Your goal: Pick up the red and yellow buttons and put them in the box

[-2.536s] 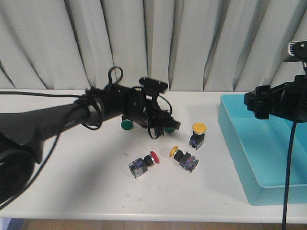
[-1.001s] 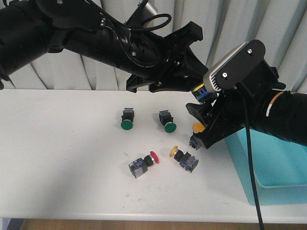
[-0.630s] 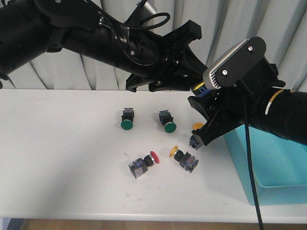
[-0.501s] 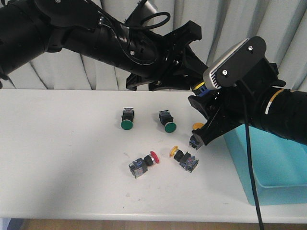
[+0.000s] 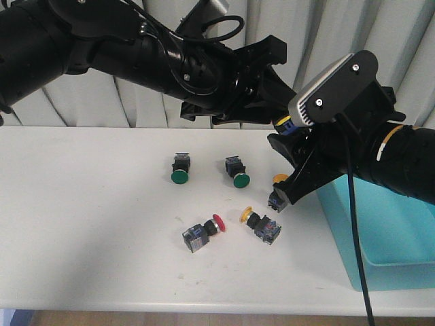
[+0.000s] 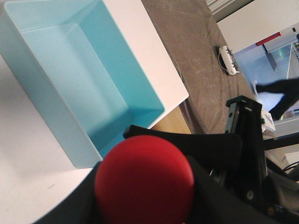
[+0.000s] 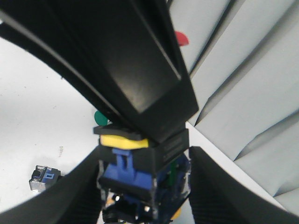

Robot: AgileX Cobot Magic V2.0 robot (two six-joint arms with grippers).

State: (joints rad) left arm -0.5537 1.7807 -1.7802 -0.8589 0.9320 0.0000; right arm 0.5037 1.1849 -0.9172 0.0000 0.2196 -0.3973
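My left gripper (image 5: 275,115) hangs high over the table's middle, shut on a red button; its round red cap (image 6: 145,179) fills the space between the fingers, and its blue-and-black body (image 5: 282,125) sticks out below. In the right wrist view that body (image 7: 140,163) blocks the gap between my fingers. My right gripper (image 5: 282,173) is shut on that body. An upright yellow button (image 5: 279,180) stands beside the box (image 5: 380,224). A second yellow button (image 5: 260,224) and a red button (image 5: 204,232) lie on their sides nearer the front.
Two green-capped buttons (image 5: 179,170) (image 5: 237,173) lie behind the red and yellow ones. The turquoise box (image 6: 70,70) holds nothing in the left wrist view. A curtain hangs behind the white table (image 5: 88,224). The two arms cross closely near the box's left wall.
The left arm has risen from the table with the red button. The right arm has come from over the box to the red button in the left gripper. Over the last second both arms barely moved.
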